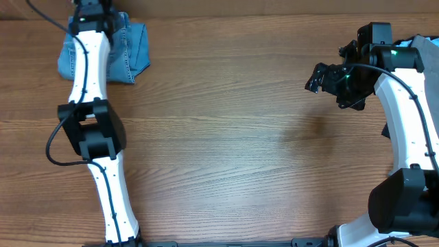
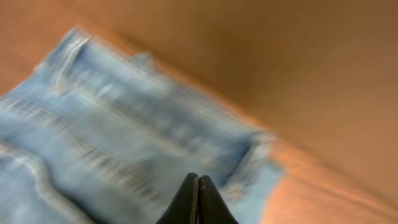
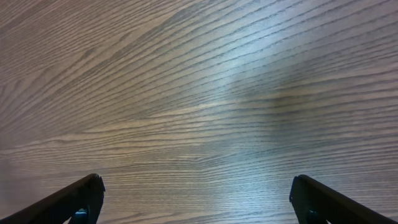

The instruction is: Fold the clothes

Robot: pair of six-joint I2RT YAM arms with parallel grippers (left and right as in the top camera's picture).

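Observation:
The clothes here are a folded pair of light-blue denim jeans (image 1: 130,51) at the table's far left. The left arm reaches over them and covers part of the denim. In the left wrist view the jeans (image 2: 124,130) are motion-blurred and fill the left side. My left gripper (image 2: 198,182) is shut just above them, fingertips pressed together with no cloth between. My right gripper (image 1: 315,77) hovers over bare wood at the far right. Its fingers (image 3: 87,190) stand wide open and empty. A pale-blue garment (image 1: 428,44) peeks in at the right edge behind the right arm.
The wooden table (image 1: 226,137) stretches between the two arms. The left arm's black elbow joint (image 1: 92,130) sits over the table's left side. The right arm's base (image 1: 401,206) is at the near right corner.

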